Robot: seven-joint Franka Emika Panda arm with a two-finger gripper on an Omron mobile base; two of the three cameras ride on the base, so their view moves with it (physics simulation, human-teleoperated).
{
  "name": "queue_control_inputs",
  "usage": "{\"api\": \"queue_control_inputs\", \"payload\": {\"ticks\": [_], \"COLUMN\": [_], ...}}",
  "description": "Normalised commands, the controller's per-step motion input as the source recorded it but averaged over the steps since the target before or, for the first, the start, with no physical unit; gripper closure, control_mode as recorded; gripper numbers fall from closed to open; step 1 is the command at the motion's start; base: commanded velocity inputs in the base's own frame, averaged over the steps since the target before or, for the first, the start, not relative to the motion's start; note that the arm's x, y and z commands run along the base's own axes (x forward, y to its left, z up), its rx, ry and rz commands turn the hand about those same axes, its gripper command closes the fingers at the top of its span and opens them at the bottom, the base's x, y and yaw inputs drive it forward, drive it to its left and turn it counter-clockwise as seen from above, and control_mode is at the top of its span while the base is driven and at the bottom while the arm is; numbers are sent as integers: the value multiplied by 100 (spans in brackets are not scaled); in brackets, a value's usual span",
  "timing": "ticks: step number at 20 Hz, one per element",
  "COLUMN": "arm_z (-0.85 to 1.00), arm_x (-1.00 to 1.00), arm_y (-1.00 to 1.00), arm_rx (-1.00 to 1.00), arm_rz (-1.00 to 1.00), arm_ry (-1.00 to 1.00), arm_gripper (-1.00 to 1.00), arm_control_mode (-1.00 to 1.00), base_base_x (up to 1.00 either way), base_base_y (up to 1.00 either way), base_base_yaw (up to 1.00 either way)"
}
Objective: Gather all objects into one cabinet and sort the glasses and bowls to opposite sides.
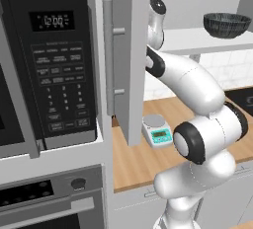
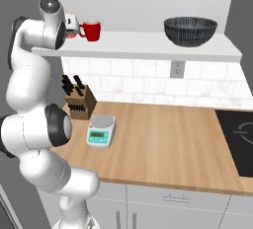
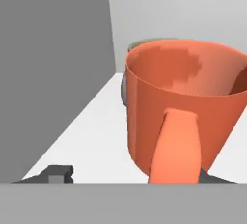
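An orange mug [image 3: 183,97] stands on the white cabinet shelf [image 3: 91,136] right in front of the hand, its handle turned toward the camera. My gripper [image 3: 137,177] is open; one fingertip [image 3: 58,174] sits well clear on the left, with the mug's handle between the tips. A grey mug [image 3: 124,89] peeks out behind the orange one. In the right base view the gripper [image 2: 74,25] is at the shelf's left end, beside the red cup [image 2: 91,29]. The dark ribbed bowl [image 2: 190,29] sits far right on the same shelf [image 2: 148,45]; the left base view also has the bowl [image 1: 227,24].
The grey cabinet door [image 1: 129,60] with its bar handle [image 1: 108,57] hangs open next to the black microwave [image 1: 49,60]. On the wooden counter [image 2: 163,144] below are a kitchen scale [image 2: 101,131], a knife block [image 2: 79,102] and a cooktop [image 2: 237,134].
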Motion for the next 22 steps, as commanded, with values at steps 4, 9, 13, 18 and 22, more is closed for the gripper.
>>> {"api": "queue_control_inputs", "payload": {"ticks": [4, 9, 13, 18, 22], "arm_z": [17, -34, -32, -32, -27], "arm_x": [-89, -4, 3, 24, 44], "arm_y": [0, 0, -19, 1, 53], "arm_rx": [0, 0, -5, -10, -5], "arm_rz": [6, 9, 6, 4, -4], "arm_ry": [0, -1, -6, -6, 0], "arm_gripper": [-100, -100, -100, -100, -100], "arm_control_mode": [-100, -100, -100, -100, -100], "base_base_x": [0, 0, 0, 0, 0], "base_base_y": [0, 0, 0, 0, 0], "base_base_yaw": [0, 0, 0, 0, 0]}}
